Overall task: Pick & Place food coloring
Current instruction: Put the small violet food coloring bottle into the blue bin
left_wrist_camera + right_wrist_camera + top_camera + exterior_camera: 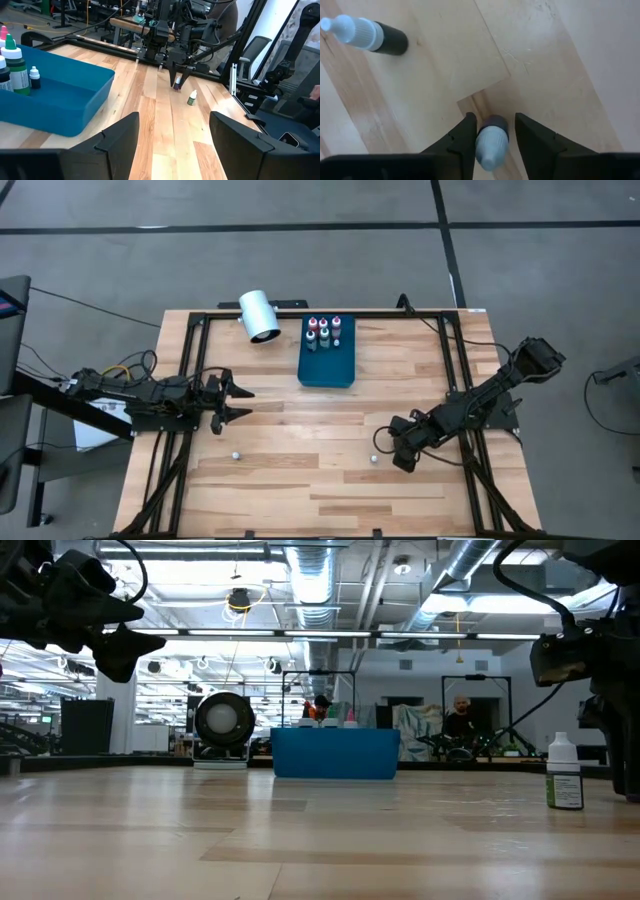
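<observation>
just tiny white-capped bottles (490,142) — dark-bodied

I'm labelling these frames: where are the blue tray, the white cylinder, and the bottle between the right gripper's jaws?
blue tray (340,370): high view, bare floor.
white cylinder (259,313): high view, its side.
bottle (490,141): right wrist view, pale cap.

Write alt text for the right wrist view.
The right gripper points down at the wooden table, its two dark fingers on either side of a small dark dropper bottle with a pale cap. A second dark bottle stands nearby.
</observation>
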`<state>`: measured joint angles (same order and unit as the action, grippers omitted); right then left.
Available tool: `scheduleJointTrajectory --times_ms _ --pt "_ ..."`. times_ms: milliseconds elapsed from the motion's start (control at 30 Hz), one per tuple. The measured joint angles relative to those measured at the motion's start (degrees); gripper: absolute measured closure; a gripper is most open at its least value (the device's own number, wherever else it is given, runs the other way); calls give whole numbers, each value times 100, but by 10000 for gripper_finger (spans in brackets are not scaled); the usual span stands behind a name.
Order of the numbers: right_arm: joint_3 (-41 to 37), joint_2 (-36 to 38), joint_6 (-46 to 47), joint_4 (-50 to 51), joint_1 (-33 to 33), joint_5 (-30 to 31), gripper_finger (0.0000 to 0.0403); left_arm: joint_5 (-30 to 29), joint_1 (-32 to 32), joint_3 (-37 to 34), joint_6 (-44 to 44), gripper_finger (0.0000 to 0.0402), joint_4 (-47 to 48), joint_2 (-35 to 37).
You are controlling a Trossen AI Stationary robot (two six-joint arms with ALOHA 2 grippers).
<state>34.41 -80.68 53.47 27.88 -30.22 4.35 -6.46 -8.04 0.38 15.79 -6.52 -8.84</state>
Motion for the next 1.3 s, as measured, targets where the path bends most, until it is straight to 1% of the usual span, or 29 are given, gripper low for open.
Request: scheduleJointTrajectory --times_ms 233,400,567,700,867,1000,1133,1300 --pt "0 0 4 -4 0 -64 310 0 0 0 0 168 71 -2" --pt "2 5 4 -10 10 -274 325 0 -1 0 0 168 71 -2" --pt "62 7 20 77 121 -456 329 0 -1 0 -2 168 69 -2" --pt "258 7 -82 181 271 -469 329 0 -1 0 -2 168 73 -2" --pt "681 4 -420 600 547 -603 329 0 1 0 -2 168 82 -2" --pt "1165 4 -805 1021 850 -616 330 0 1 0 -4 168 82 -2" --pt "1720 4 -1394 1365 1268 -577 330 0 0 0 -4 168 82 -2" --pt "2359 2 -2250 1471 1977 -393 330 0 0 2 -7 168 108 -2"
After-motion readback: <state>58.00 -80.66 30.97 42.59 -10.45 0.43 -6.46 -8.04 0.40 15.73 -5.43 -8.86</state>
